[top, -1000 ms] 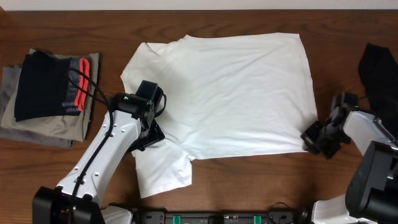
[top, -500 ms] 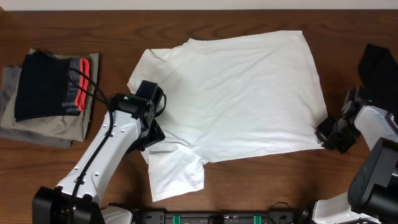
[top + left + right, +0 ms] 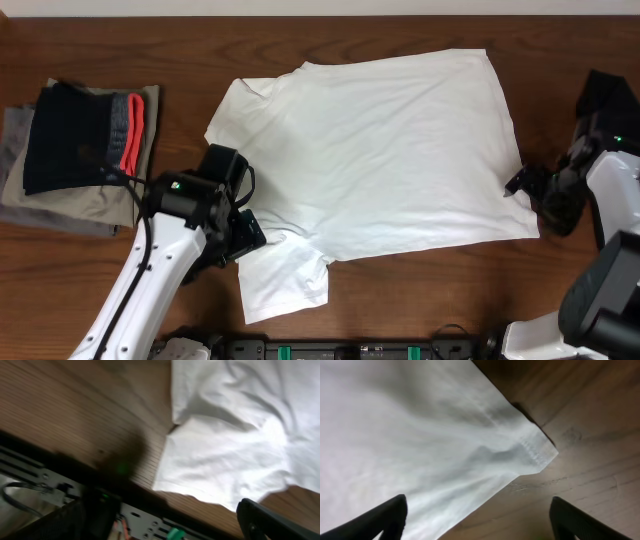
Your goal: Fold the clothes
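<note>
The white T-shirt [image 3: 390, 140] is spread flat across the centre of the surface [image 3: 420, 300], where it lay half a second earlier. The left gripper [image 3: 243, 232] is placed at the sleeve [image 3: 285, 282], lower left of centre. Its jaws are wide and empty, and its arm is drawn back toward the lower left. The right gripper [image 3: 530, 190], at the right edge, is shifted upward off the hem corner [image 3: 540, 454], jaws spread wide with nothing held. A folded stack [image 3: 80, 150] is seen at far left.
</note>
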{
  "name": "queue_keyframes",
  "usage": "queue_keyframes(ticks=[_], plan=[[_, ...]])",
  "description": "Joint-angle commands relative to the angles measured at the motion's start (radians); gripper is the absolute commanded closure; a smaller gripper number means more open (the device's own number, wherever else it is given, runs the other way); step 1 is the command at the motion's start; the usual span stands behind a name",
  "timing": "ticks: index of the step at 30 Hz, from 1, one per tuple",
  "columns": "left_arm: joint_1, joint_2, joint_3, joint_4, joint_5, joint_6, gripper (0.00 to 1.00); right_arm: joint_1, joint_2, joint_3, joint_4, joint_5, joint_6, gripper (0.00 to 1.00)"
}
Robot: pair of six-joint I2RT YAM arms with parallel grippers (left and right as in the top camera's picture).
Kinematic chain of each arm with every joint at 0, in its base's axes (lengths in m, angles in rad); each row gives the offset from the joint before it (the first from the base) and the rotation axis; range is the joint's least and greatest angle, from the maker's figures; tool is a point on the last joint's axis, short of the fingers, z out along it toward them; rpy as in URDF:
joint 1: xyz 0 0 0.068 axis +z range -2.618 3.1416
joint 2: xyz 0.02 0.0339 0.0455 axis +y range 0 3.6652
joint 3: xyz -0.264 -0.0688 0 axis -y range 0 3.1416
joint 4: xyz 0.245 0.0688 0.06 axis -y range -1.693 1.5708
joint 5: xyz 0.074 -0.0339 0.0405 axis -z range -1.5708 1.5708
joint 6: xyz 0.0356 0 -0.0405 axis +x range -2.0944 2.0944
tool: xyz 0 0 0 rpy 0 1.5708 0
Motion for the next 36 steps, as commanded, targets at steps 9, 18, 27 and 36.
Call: queue_keyframes(ticks=[9,18,27,36], plan=[[0.002,-0.014,-0.254,0.129,0.238,-0.029,0.13,-0.001,-0.142,0.033,-0.017,-0.024,-0.043,0.01],[0.002,-0.013,-0.333,0.229,0.239,-0.019,0.17,-0.001,-0.142,0.033,-0.01,-0.024,-0.046,0.01],[0.002,0.008,-0.392,0.279,0.276,-0.049,0.17,-0.001,-0.142,0.033,-0.008,-0.025,-0.065,0.01],[0.002,0.057,-0.44,0.344,0.277,-0.056,0.17,-0.001,-0.142,0.033,-0.003,-0.031,-0.069,0.01]])
